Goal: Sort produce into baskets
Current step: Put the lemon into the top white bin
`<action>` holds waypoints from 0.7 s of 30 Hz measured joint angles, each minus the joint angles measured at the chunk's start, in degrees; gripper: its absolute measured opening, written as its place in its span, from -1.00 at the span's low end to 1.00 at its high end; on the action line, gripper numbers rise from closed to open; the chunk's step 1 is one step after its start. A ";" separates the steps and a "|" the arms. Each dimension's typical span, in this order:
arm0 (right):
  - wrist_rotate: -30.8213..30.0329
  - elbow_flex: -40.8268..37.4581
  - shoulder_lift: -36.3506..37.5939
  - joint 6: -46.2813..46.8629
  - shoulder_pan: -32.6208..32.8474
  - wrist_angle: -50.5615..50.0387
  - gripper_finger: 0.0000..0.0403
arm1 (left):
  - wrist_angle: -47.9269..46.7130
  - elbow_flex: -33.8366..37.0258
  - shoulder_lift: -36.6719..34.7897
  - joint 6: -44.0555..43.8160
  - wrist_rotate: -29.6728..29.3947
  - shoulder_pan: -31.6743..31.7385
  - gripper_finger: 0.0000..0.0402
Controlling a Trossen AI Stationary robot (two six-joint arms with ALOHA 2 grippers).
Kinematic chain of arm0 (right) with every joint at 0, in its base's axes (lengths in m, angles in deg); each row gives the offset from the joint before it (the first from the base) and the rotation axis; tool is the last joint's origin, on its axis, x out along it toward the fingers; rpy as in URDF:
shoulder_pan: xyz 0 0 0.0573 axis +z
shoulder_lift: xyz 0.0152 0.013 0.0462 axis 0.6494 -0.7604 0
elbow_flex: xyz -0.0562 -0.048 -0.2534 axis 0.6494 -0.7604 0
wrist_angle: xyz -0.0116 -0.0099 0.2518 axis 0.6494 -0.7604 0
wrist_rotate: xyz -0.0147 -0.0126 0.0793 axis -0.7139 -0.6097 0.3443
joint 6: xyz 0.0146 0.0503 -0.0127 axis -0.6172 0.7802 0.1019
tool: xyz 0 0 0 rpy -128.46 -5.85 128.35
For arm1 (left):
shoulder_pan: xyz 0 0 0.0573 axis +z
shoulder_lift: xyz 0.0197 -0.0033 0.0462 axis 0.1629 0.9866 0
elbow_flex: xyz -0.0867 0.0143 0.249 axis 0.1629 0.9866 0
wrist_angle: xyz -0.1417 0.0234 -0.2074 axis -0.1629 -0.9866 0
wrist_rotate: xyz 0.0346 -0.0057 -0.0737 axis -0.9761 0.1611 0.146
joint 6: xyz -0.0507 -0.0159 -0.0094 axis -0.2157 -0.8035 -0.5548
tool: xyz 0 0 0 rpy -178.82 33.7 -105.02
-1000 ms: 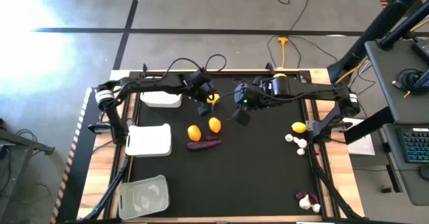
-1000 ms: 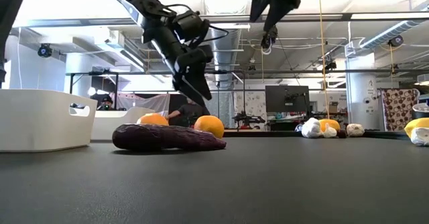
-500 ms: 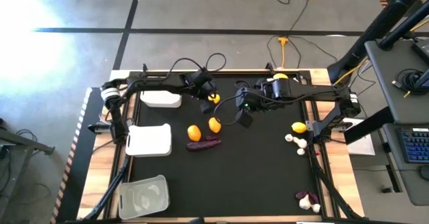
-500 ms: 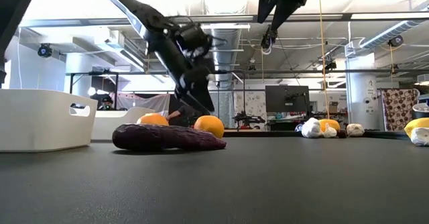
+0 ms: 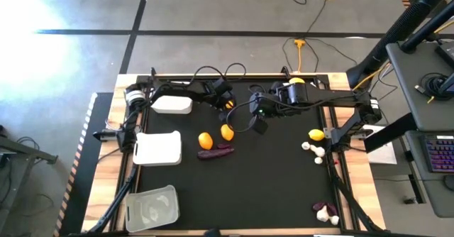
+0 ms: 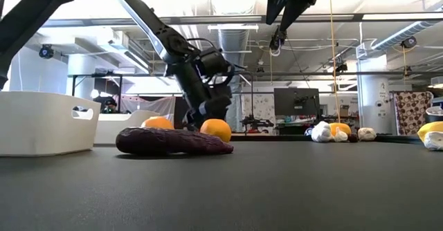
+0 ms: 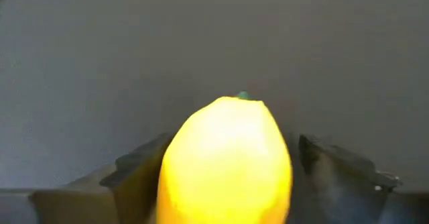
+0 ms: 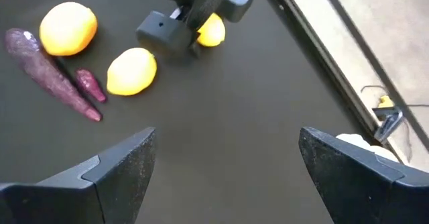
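My left gripper [image 5: 224, 106] is down at the black mat near the far edge. Its fingers stand on either side of a small yellow fruit [image 7: 226, 158] that sits on the mat. My right gripper [image 5: 255, 123] hangs open high above the mat's middle, with nothing between its fingers [image 8: 228, 157]. Two orange fruits [image 5: 205, 140] [image 5: 227, 131] and a purple sweet potato [image 5: 215, 152] lie on the mat nearer me. Two white baskets [image 5: 170, 105] [image 5: 157, 149] and a clear basket [image 5: 151, 207] stand along the left. My left gripper comes at the yellow fruit slanting down from the far left, one finger [image 7: 137, 177] on each side of its widest part. A narrow gap shows at the other finger [image 7: 335, 174]. Whether either finger touches the fruit I cannot tell.
A yellow fruit [image 5: 316, 134] and white garlic bulbs [image 5: 312, 149] lie at the right edge. More garlic and a purple piece [image 5: 325, 210] lie at the near right corner. The middle and near part of the mat [image 5: 262, 187] is bare.
My left gripper has come down toward the mat and a little toward the right, and now stands around the yellow fruit near the far edge. The fruit has stayed where it was.
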State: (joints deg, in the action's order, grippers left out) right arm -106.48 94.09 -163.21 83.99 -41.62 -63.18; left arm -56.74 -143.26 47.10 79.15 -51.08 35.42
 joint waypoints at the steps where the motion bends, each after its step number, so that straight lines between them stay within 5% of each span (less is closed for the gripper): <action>1: -0.11 0.00 0.00 -0.02 0.00 -0.02 0.76 | -0.24 0.00 0.01 -0.48 -0.71 0.00 0.44; 9: -3.84 -0.02 0.00 -5.02 -0.41 0.75 0.76 | -3.53 0.39 -2.58 -1.98 -1.93 -0.04 -0.06; 14: -4.48 -0.02 -0.01 -9.56 -2.47 5.41 0.76 | -5.06 0.94 -7.53 -4.92 -4.71 -0.11 -0.07; 21: -4.27 -0.07 -0.51 -16.25 -4.61 14.83 0.76 | -14.27 2.23 -20.35 -7.63 -15.74 -0.02 -0.04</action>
State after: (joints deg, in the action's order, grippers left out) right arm -110.75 94.03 -163.72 67.75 -46.23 -48.35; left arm -71.01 -141.03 26.75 71.52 -66.81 35.40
